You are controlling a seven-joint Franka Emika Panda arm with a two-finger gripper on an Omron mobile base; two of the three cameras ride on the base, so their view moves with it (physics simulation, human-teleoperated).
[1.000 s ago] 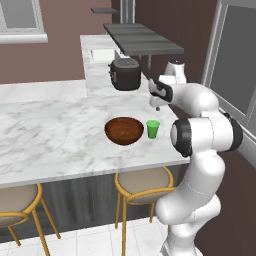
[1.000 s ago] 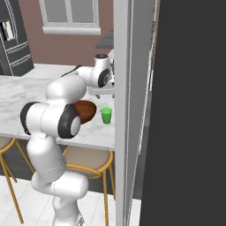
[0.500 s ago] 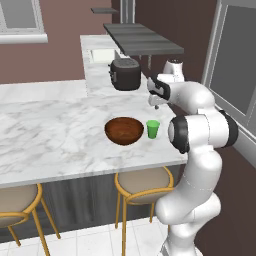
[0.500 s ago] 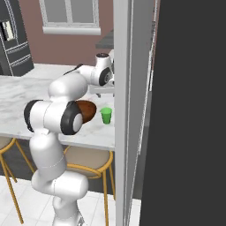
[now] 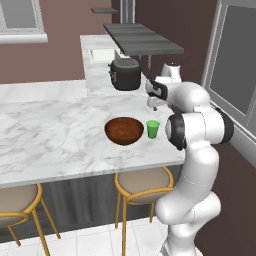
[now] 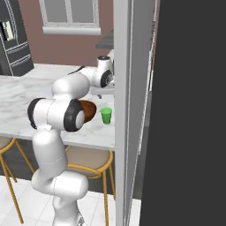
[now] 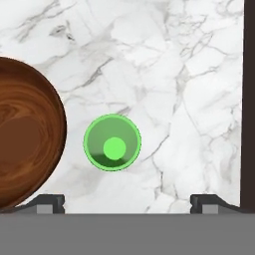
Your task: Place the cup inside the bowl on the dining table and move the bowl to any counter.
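Even, soft, shadowless rendered light

The table [image 5: 60,135] is a long white marble slab with grey veins, its edge overhanging a dark base. Near its right end sits the wooden bowl [image 5: 124,130], upright and empty. Just beside it, toward the table's right edge, stands the green cup [image 5: 153,128], upright, with a narrow strip of bare marble between the two. From above, the cup [image 7: 112,142] is also empty and stands apart from the bowl's rim [image 7: 30,134]. Farther back a dark toaster [image 5: 125,74] rests on the marble.
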